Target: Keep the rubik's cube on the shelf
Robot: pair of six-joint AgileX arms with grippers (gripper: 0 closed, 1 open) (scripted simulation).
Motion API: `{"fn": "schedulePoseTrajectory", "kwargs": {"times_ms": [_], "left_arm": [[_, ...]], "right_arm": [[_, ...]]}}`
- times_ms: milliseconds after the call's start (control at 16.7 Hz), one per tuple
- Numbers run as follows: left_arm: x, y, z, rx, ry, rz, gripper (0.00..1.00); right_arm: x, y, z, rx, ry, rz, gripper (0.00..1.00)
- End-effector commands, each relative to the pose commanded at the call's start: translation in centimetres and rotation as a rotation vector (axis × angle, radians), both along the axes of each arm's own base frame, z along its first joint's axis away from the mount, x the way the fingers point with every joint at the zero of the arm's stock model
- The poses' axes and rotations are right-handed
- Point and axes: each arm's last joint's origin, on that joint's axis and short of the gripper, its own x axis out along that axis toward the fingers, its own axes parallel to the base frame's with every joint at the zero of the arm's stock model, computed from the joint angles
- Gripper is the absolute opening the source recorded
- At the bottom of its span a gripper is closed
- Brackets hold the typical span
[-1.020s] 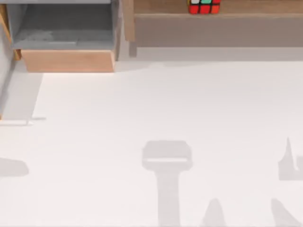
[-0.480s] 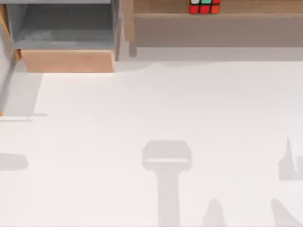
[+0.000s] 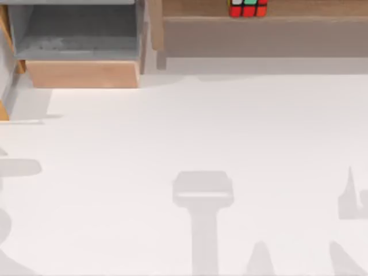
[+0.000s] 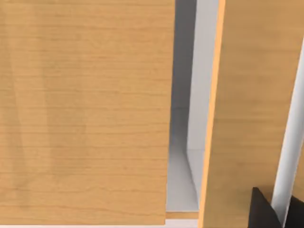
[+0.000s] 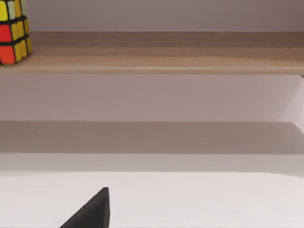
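The rubik's cube [image 3: 248, 8] sits on the shelf [image 3: 264, 35], on the wooden ledge not far along from the side post [image 3: 155, 26], and nothing is touching it. To my eye the placing is done; the left hand is still moving a wooden panel by its handle.

The right hand [image 5: 90, 213] shows one dark fingertip low over the white counter [image 3: 201, 132], well short of the shelf, with the cube [image 5: 14, 31] up and off to one side of it. Open or closed? I cannot tell from here.

The left hand [image 4: 266, 211] shows two dark tips around the silver bar handle on one of two light-wood panels [image 4: 85, 109], with a grey gap between them. Its grip I cannot tell either.

Doing this step well means keeping the left fingers on the handle as the panel moves and the right hand still, never rising under the ledge lip, which hangs right ahead of the right hand. The cube stands near the ledge's front edge, so a knock there could tip it off.

Room? Plenty of open counter behind both hands. The grey-lined box compartment [image 3: 80, 40] sits beside the post, tighter quarters for the left hand.
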Motion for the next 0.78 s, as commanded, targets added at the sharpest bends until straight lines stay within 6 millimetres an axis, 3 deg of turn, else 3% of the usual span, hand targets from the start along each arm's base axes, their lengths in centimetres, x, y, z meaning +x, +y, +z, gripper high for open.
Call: {"fn": "schedulePoseTrajectory", "kwargs": {"times_ms": [180, 600, 780], "left_arm": [[0.3, 0.0, -0.4, -0.011, 0.017, 0.004, 0.0], [5.9, 0.1, 0.0, -0.002, 0.001, 0.004, 0.0], [6.1, 0.0, -0.1, -0.005, 0.006, 0.005, 0.0]], "right_arm": [[0.0, 0.0, 0.0, 0.0, 0.0, 0.0, 1.0], [0.0, 0.0, 0.0, 0.0, 0.0, 0.0, 1.0], [0.0, 0.0, 0.0, 0.0, 0.0, 0.0, 1.0]]}}
